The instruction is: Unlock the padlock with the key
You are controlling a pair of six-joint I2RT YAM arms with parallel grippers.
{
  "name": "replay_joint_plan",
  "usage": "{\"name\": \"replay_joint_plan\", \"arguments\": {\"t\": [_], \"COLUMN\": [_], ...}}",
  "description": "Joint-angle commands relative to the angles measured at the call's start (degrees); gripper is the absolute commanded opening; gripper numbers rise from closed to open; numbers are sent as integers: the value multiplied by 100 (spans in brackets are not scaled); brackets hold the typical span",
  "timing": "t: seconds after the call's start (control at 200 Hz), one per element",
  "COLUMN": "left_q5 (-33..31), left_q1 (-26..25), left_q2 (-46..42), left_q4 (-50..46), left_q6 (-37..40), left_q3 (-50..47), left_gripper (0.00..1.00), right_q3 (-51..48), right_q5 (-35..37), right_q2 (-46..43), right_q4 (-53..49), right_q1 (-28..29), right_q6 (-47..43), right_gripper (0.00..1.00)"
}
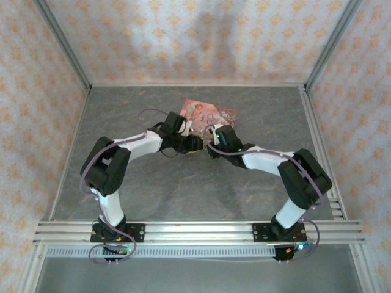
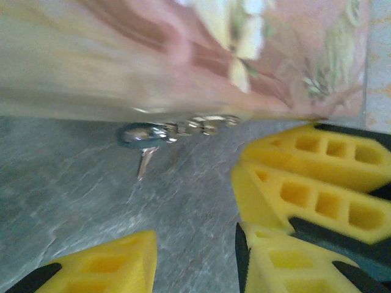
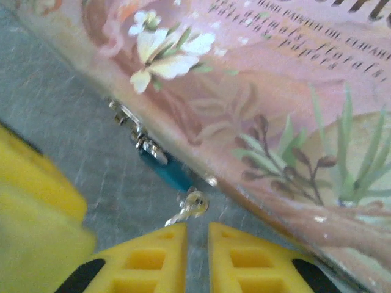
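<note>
Surface: a grey, stone-patterned surface (image 2: 73, 201) is carrying a pink rectangular tin box with a flower-printed lid (image 3: 293, 122). The overhead view is showing the tin just past the middle.
Padlock: a tiny blue-bodied padlock with a thin metal shackle (image 3: 164, 170) is hanging against the tin's near side wall, low by the surface. Its shackle end is sitting next to small silvery clasp fittings (image 3: 122, 113).
Key: a small, thin, dull-brownish metal key (image 3: 188, 209) is sticking out of the padlock's free end and pointing away from the tin.
Left hand: the left hand (image 2: 195, 244) is hovering over bare surface with its yellow fingers spread and nothing lying between them. It is sitting near the padlock but apart from it.
Right hand: the right hand (image 3: 197, 231) is showing its yellow fingers drawn almost together, with a thin slit between them. The tips are sitting short of the key's outer end; they are not pinching it.
Hands together: both are meeting in front of the tin, the right hand's fingers lying just beside the left hand's right finger.
</note>
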Motion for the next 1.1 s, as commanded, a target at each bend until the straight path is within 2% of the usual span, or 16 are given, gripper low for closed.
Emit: {"name": "replay_joint_plan", "arguments": {"t": [0.0,0.15,0.195,0.375,0.445,0.701,0.826,0.921,1.091], "left_q5": [-705,-1351,-1555,-1680,-1882,-2095,-1970,-1885,-1657], "left_q1": [-48,-201,-238,-264,-289,-359,-438,-511,-554], "left_q2": [129,120,148,630,701,1035,1228,1310,1464], "left_q4": [993,2224,2474,3719,4150,4224,4102,4236,4460], "left_q6": [-297,-435,-412,-576,-567,-109,133,416,405], "left_q3": [-349,-840,-907,-1104,-1241,-1026,-771,-676,-510], "left_gripper": [41,45,49,52,57,58,57,53,41], "right_q3": [301,403,423,543,535,476,414,395,325], "right_q5": [310,136,67,-59,-121,-306,-351,-342,-373], "right_q2": [195,326,354,492,493,462,458,506,580], "right_q4": [40,174,208,215,258,435,525,563,728], "right_q1": [-146,-307,-344,-446,-465,-461,-461,-468,-477], "right_q6": [40,125,129,123,127,136,137,147,219], "right_gripper": [15,14,14,15,15,15,15,15,15]}}
